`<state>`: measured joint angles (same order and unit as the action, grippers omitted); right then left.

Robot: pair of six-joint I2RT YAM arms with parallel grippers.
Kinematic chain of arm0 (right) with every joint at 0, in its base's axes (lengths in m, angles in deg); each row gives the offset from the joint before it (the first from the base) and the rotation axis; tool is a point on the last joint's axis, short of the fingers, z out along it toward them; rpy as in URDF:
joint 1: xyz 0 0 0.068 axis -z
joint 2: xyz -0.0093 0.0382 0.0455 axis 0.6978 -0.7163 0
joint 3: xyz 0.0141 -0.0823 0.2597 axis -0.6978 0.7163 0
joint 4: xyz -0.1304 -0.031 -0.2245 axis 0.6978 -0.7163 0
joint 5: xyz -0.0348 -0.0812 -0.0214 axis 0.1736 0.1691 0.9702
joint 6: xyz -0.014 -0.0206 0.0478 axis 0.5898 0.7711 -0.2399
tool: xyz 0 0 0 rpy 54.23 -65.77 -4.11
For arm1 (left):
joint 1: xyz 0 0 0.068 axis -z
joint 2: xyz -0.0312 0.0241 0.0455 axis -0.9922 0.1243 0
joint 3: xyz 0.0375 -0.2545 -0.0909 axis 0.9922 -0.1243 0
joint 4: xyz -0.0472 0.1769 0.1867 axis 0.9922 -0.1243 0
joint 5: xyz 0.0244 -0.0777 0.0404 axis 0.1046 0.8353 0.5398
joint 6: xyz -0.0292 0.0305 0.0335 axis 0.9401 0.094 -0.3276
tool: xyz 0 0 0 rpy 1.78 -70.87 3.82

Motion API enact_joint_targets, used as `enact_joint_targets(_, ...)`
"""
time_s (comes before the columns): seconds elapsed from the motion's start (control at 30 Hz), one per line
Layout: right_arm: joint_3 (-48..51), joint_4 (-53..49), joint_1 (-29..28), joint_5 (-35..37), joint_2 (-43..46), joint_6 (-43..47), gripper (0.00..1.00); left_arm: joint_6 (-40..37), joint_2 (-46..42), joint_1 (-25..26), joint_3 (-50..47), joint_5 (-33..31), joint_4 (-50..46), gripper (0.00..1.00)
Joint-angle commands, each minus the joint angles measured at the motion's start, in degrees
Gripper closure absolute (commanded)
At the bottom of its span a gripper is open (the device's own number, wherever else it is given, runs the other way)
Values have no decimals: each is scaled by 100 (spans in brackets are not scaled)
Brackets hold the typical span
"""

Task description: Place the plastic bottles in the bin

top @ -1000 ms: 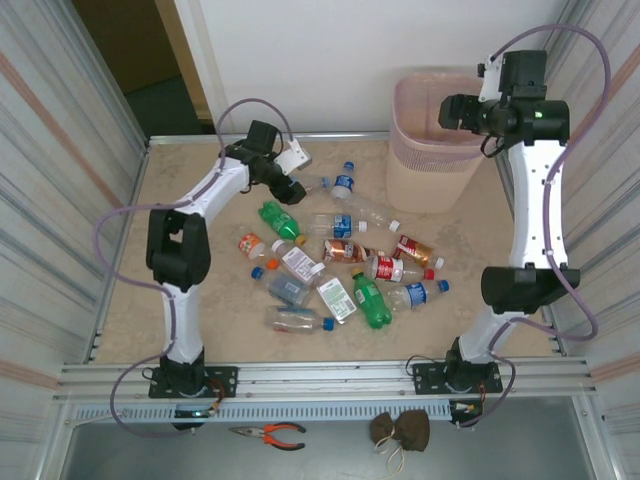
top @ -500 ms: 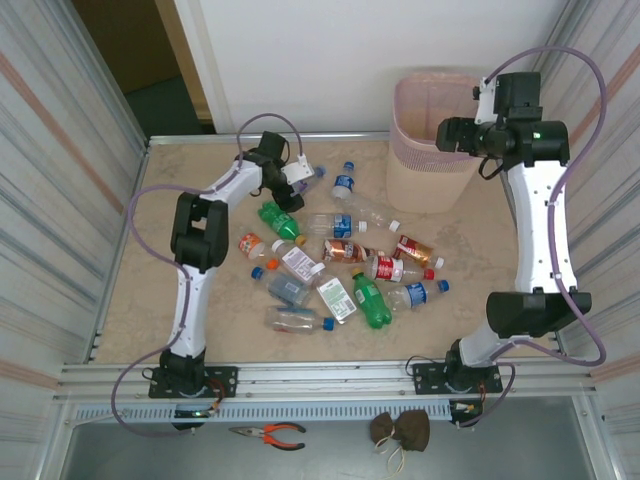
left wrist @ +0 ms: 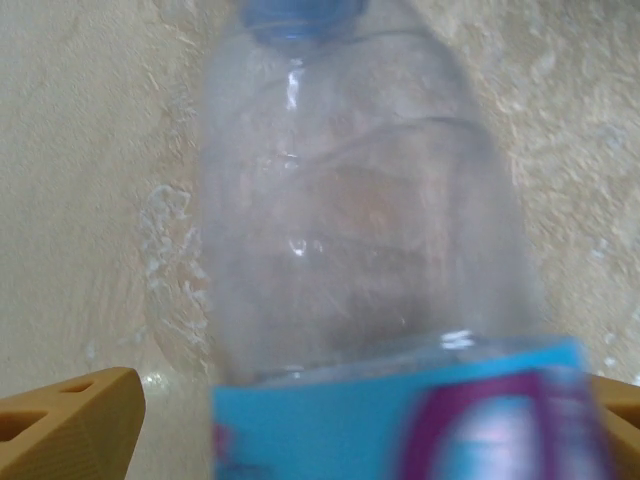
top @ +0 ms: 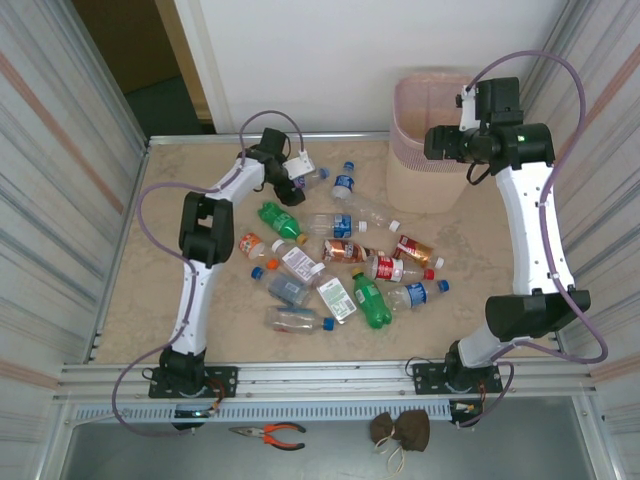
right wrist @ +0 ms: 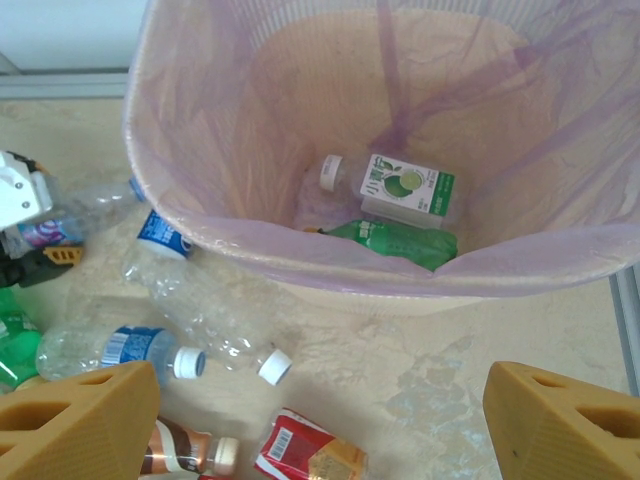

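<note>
By my reckoning the job was barely begun: the bin [top: 420, 178], standing at the table's far right corner, held two bottles that could be seen, a clear one with a green label [right wrist: 402, 188] and a green one [right wrist: 395, 242] just beside it. Well over a dozen scattered bottles [top: 370, 300] lay across the middle of the table [top: 140, 300]. The left claw [top: 297, 177] hung low near the far edge, left of centre, its fingers [left wrist: 62, 420] apart on either side of a clear blue-labelled bottle [left wrist: 350, 230], with bare table showing between one finger and the plastic (astride it, then, not clamped). The right claw [top: 438, 143] hovered at the bin's mouth, its fingers [right wrist: 75, 420] spread wide with nothing between them. The surface was pale marbled beige. Ribbed panels closed both sides, a white wall stood behind, and pliers [top: 268, 433] and a brown pouch [top: 400, 430] lay on the grey ledge before the near edge.
</note>
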<state>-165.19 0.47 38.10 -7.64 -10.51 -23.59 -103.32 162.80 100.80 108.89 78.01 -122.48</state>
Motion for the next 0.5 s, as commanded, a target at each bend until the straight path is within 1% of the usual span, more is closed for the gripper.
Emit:
enact_joint_targets(0.0,-66,-11,-44,171,13,-71,17,53,201,-25,268,153,-154,10)
enact_joint_targets(0.17,-78,-2,-71,175,-24,-66,17,22,265,0,359,309,-236,18)
enact_joint_targets(0.33,-59,7,-110,192,-35,-74,17,-49,264,63,360,324,-238,34)
enact_joint_targets(0.47,-31,16,-141,219,-27,-73,17,-55,212,79,339,345,-242,42)
